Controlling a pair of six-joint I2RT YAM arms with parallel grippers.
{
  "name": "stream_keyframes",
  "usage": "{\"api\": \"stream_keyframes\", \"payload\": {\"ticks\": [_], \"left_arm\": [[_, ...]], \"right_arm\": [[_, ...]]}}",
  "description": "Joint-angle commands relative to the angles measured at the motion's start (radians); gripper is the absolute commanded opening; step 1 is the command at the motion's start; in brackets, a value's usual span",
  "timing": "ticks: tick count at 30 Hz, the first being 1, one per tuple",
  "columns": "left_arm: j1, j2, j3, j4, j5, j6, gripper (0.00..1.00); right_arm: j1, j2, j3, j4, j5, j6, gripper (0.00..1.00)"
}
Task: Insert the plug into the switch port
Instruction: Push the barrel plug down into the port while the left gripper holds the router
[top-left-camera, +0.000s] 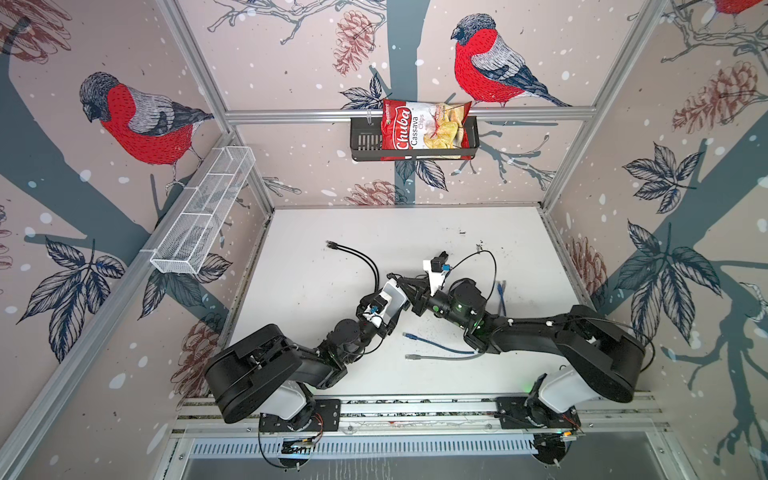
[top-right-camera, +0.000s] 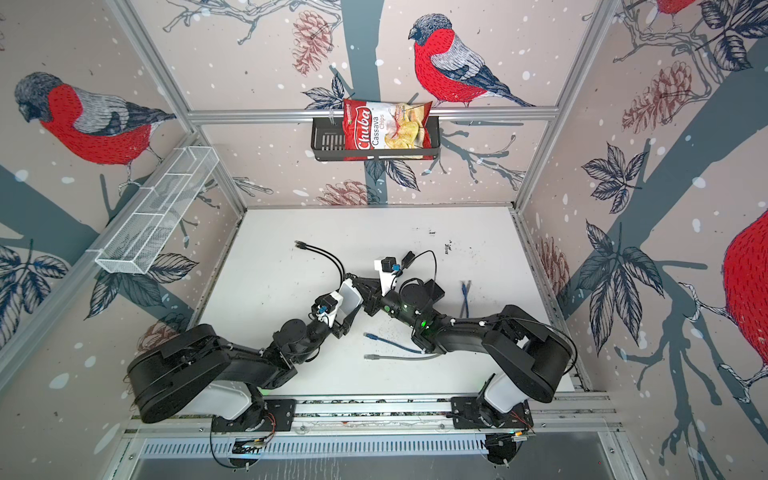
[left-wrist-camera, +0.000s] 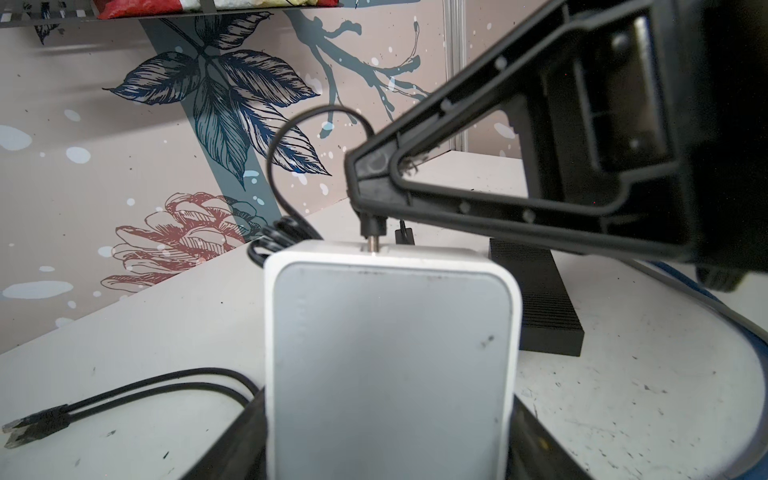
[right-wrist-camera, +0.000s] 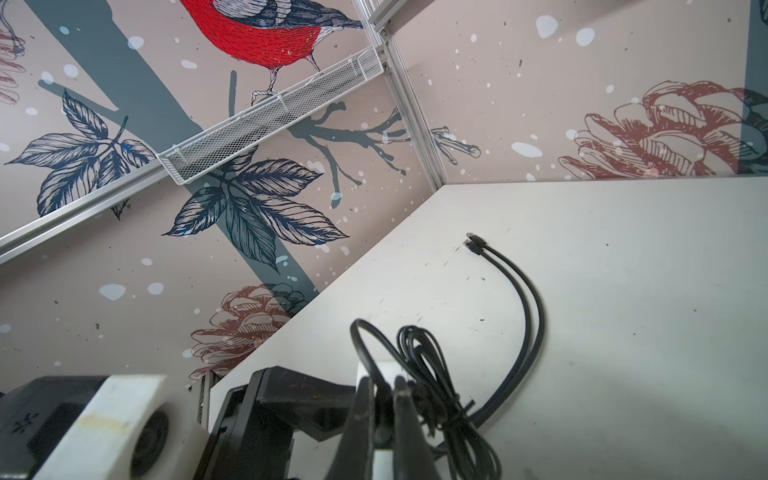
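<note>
The switch is a white box with rounded corners, and my left gripper is shut on it, one black finger on each side. In both top views the switch is held at the table's middle. My right gripper reaches in from the right, shut on the black plug. The plug's bare metal pin meets the switch's far edge, and the port itself is hidden. In the right wrist view the fingers pinch the plug, beside its coiled cable.
Two black network cables lie behind the left gripper. Blue and grey cables lie at the front centre, and another blue one lies right. A black ribbed block sits to the right of the switch. Wall baskets hold a chips bag.
</note>
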Motion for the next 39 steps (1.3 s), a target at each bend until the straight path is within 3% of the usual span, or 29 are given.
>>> {"api": "stream_keyframes", "payload": {"ticks": [1, 39], "left_arm": [[-0.002, -0.024, 0.025, 0.246, 0.040, 0.042, 0.26], [0.044, -0.100, 0.071, 0.272, 0.029, 0.003, 0.25]], "right_arm": [[0.019, 0.018, 0.000, -0.240, -0.119, -0.015, 0.00], [0.055, 0.081, 0.041, -0.293, -0.144, -0.044, 0.00]]}}
